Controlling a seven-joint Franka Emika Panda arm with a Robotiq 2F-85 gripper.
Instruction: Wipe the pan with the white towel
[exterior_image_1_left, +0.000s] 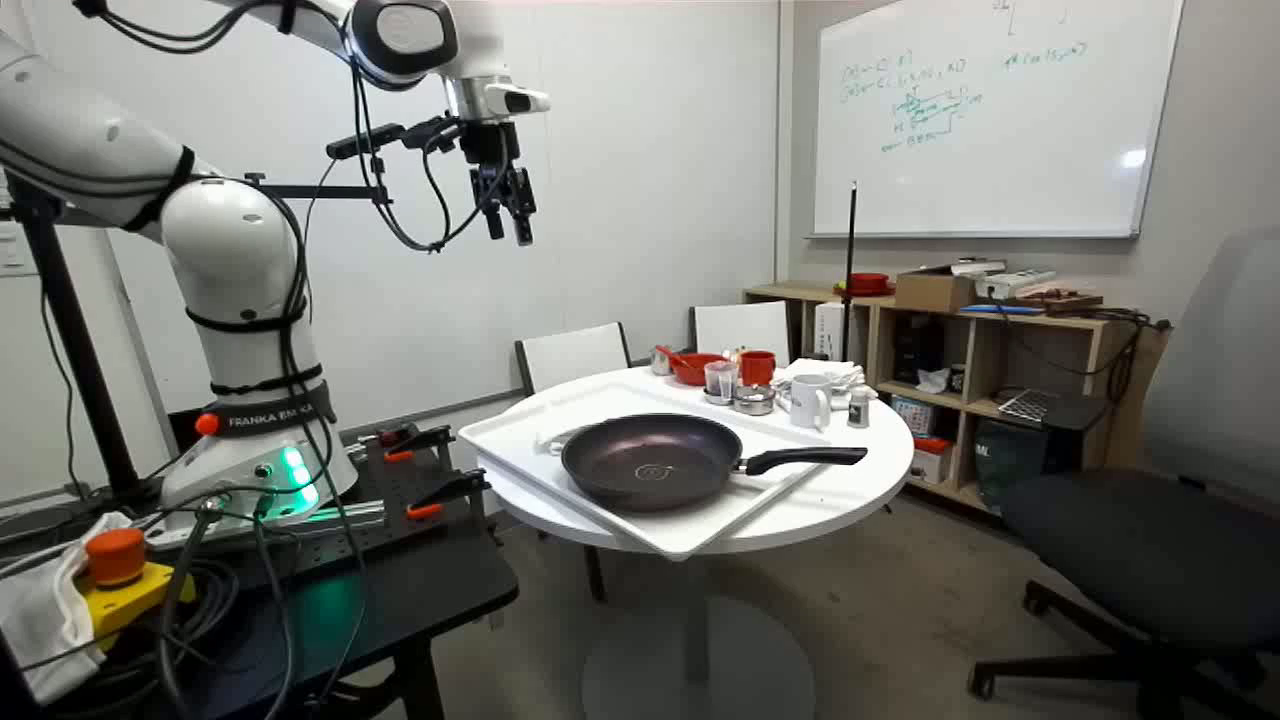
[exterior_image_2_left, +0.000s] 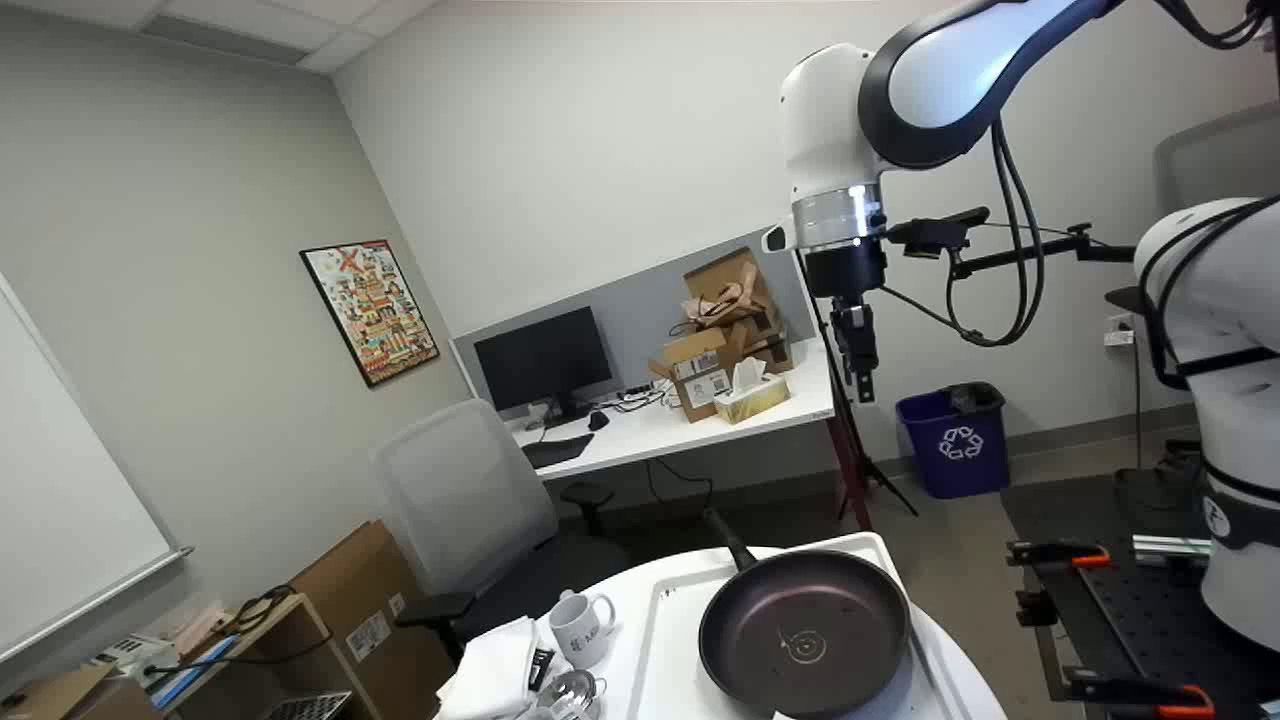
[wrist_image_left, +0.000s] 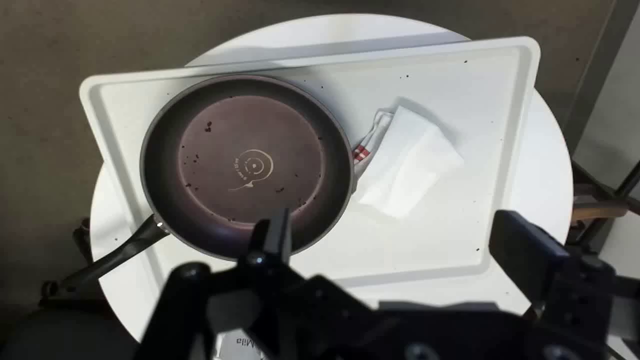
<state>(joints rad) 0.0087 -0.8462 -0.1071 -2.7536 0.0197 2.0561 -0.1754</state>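
A dark frying pan (exterior_image_1_left: 650, 460) sits on a white tray (exterior_image_1_left: 690, 540); it also shows in an exterior view (exterior_image_2_left: 805, 630) and the wrist view (wrist_image_left: 250, 155). Small dark crumbs lie inside it. A folded white towel (wrist_image_left: 410, 160) lies on the tray beside the pan, opposite its handle; a red-striped part is at the pan's rim. In an exterior view the towel (exterior_image_1_left: 550, 440) is mostly hidden behind the pan. My gripper (exterior_image_1_left: 509, 236) is high above the tray, apart from everything. In the wrist view its fingers (wrist_image_left: 392, 230) are wide apart with nothing between them.
The tray rests on a round white table (exterior_image_1_left: 880, 470). A grey mug (exterior_image_1_left: 808, 400), red dishes (exterior_image_1_left: 700, 368), glasses and folded white cloths (exterior_image_2_left: 490, 670) stand along one table side. The black pan handle (exterior_image_1_left: 810, 457) sticks out over the tray's edge. Chairs stand around.
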